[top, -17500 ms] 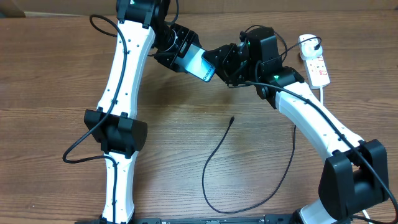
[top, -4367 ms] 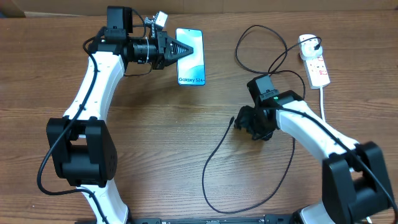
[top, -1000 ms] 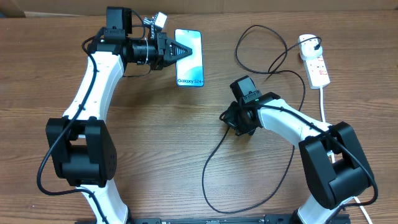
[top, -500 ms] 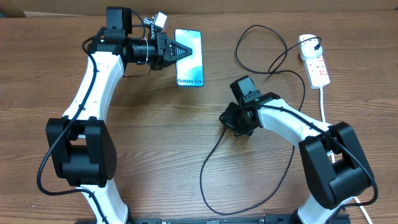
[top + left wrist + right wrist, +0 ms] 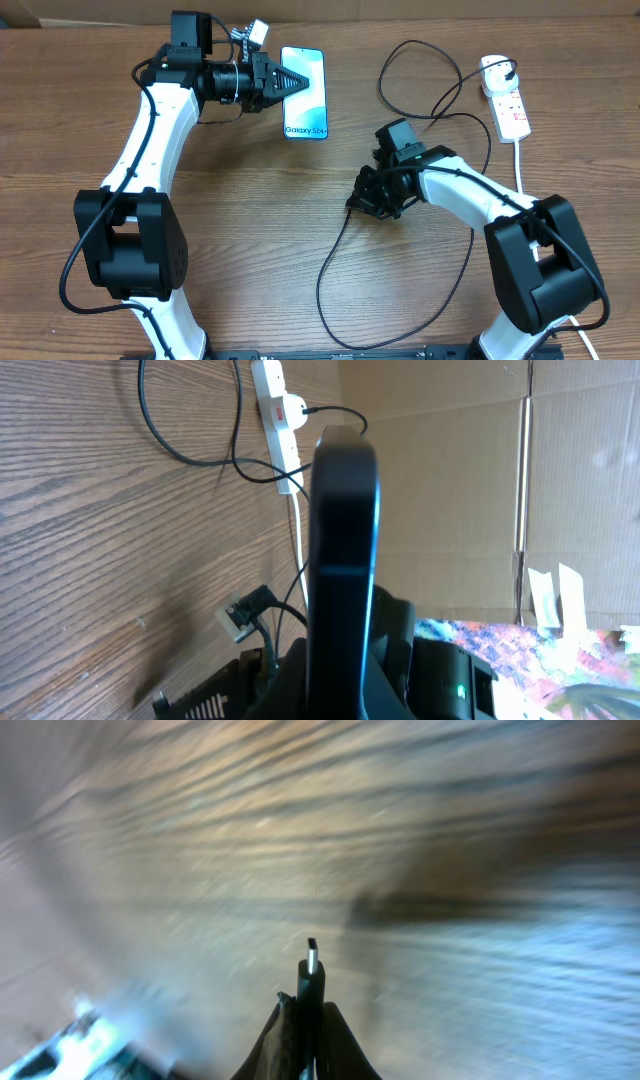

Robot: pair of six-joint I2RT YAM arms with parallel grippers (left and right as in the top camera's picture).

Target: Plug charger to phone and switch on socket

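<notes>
Roughly halfway, by the look of it. Got the phone (image 5: 305, 92) pinched in the left end effector (image 5: 292, 82) and the charger (image 5: 311, 985) tip clamped tight in the right end effector (image 5: 362, 197), below-right of the phone, well apart. Not plugged in yet. Then switching on the socket (image 5: 510, 108), far right of the phone.

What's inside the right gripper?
The charger plug, pinched in the shut right gripper, metal tip poking out. Its cable behind the grip is covered by the fingers in the wrist view.
</notes>
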